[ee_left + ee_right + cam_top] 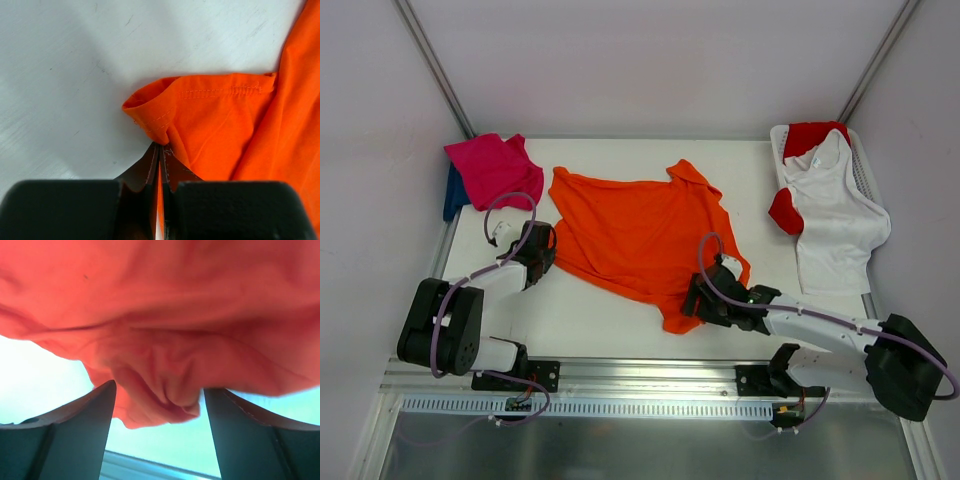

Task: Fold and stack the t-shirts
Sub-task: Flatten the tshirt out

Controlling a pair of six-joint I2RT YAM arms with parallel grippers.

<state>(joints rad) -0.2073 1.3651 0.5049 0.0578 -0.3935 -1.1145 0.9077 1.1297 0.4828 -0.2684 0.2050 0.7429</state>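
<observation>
A bright orange t-shirt (640, 235) lies spread and rumpled across the middle of the table. My left gripper (542, 252) sits at its left edge, shut on a hemmed fold of the orange cloth (225, 120), which is pinched between the tips (159, 148). My right gripper (696, 298) is at the shirt's near right corner. Its fingers (100, 410) stand wide apart, and a bunched lump of orange cloth (165, 380) hangs between them, touching neither pad. A magenta-pink t-shirt (492, 165) lies over a dark blue one (452, 196) at the back left.
A white plastic basket (866, 172) stands at the back right. A white t-shirt (835, 220) spills out of it over a red one (810, 136). The table's front rail (640, 380) runs just in front of the right gripper. Slanted poles stand at both back corners.
</observation>
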